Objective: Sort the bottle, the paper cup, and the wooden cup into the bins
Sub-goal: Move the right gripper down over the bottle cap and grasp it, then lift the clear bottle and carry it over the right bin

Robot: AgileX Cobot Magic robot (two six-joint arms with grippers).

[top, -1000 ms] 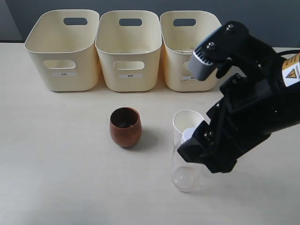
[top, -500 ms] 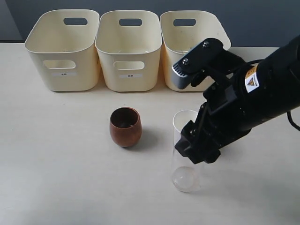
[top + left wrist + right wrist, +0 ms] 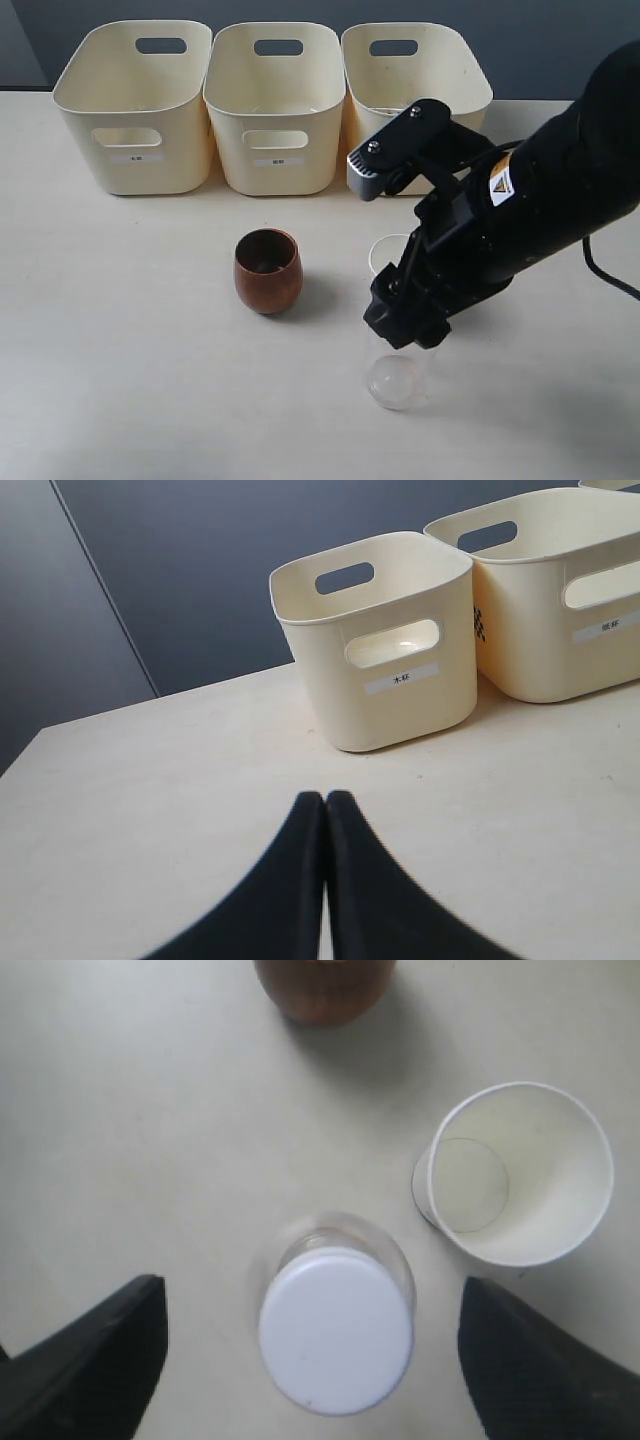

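The clear bottle (image 3: pixel 336 1328) with its white cap stands upright directly below my right gripper (image 3: pixel 315 1355). That gripper is open, one dark finger on each side of the cap and apart from it. In the exterior view only the bottle's lower part (image 3: pixel 395 380) shows under the right arm (image 3: pixel 500 220). The white paper cup (image 3: pixel 520 1175) stands upright just beside the bottle, mostly hidden behind the arm (image 3: pixel 383 255). The reddish-brown wooden cup (image 3: pixel 268 272) stands to its left. Three cream bins (image 3: pixel 135 105) (image 3: pixel 275 105) (image 3: pixel 415 85) line the back. My left gripper (image 3: pixel 325 802) is shut and empty above the table.
In the left wrist view a labelled bin (image 3: pixel 385 645) stands ahead of the left gripper, with a second bin (image 3: pixel 560 600) beside it. Bare tabletop (image 3: pixel 130 330) lies left of the wooden cup. A dark wall rises behind the bins.
The right arm has shifted left and lower over the bottle, so it now hides the white cap and more of the paper cup. The cups and bottle have not moved.
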